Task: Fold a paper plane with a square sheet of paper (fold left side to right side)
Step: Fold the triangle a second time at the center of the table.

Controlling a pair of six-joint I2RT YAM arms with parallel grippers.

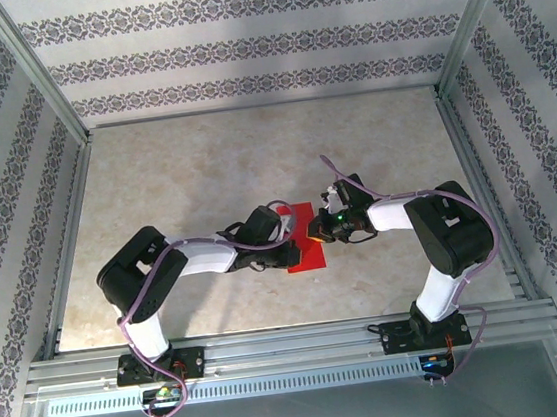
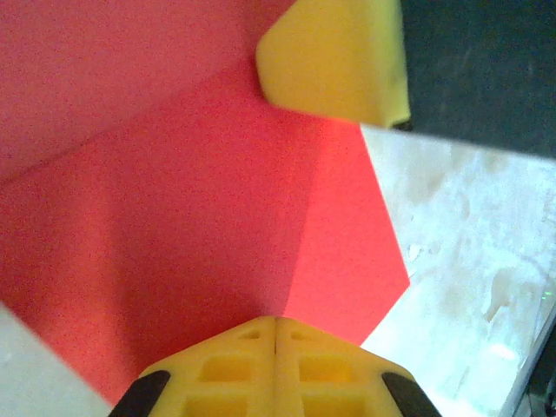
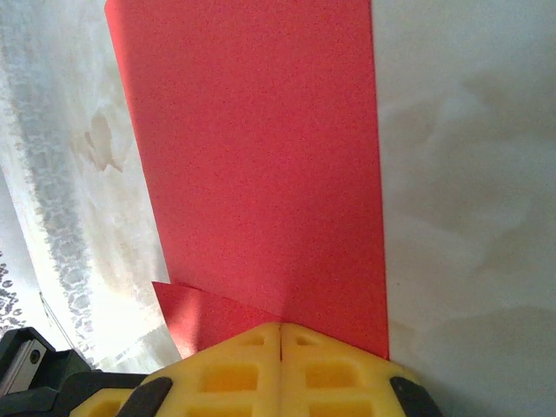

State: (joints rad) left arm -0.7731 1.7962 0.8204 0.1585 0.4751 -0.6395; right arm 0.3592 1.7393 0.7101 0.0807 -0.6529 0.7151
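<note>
The square sheet of paper (image 1: 309,255) is bright red and lies on the table between the two arms, folded into a narrower shape. In the left wrist view the paper (image 2: 174,217) shows a slanted crease and a pointed corner at the right. My left gripper (image 2: 276,323) is shut, its tips down on the red surface. The yellow fingers (image 2: 334,61) of the other gripper touch the paper's far side. In the right wrist view the paper (image 3: 261,156) is a long strip with a small flap (image 3: 195,317) sticking out at lower left. My right gripper (image 3: 280,328) is shut, tips on the paper's near end.
The marble-look table (image 1: 204,177) is boxed in by patterned walls and metal frame posts (image 1: 36,70). A metal rail (image 1: 294,348) runs along the near edge by the arm bases. From above, the left gripper (image 1: 295,235) and right gripper (image 1: 317,230) meet over the paper.
</note>
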